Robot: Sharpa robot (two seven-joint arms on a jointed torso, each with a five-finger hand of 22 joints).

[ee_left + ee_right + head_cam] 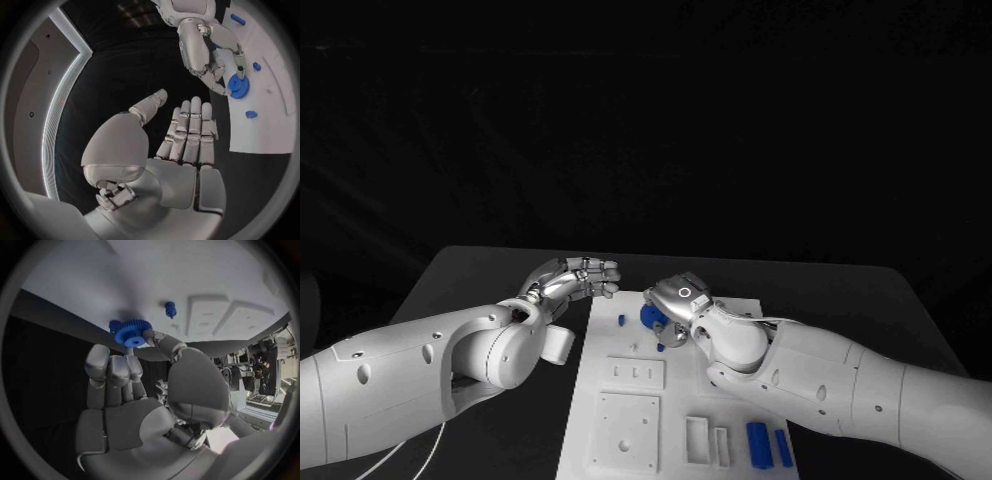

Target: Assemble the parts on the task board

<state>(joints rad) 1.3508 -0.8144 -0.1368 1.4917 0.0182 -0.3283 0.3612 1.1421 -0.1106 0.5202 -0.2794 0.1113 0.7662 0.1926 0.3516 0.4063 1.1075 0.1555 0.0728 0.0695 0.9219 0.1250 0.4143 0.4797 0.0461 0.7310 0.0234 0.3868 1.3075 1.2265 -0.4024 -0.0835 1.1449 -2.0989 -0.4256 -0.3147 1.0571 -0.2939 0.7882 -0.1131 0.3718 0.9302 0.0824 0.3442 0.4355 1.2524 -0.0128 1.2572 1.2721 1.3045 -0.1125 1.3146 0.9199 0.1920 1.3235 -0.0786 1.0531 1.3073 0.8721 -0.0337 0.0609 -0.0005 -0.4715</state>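
The white task board [678, 400] lies in the middle of the black table. My right hand [681, 300] is over its far end and pinches a blue gear [653, 318] between thumb and fingertips, low against the board. In the right wrist view the thumb touches the rim of the gear [131, 332], with a small blue peg [170, 309] standing in the board [187, 275] just beyond. My left hand [574, 280] hovers off the board's far left corner, above bare table. Its fingers [187, 135] are stretched out side by side, thumb apart, holding nothing.
Two small blue pegs [620, 321] [661, 347] stand near the gear. Two long blue pieces [759, 443] lie at the board's near right corner. Raised white blocks [635, 372] [626, 432] and slotted frames [707, 442] sit on the near half.
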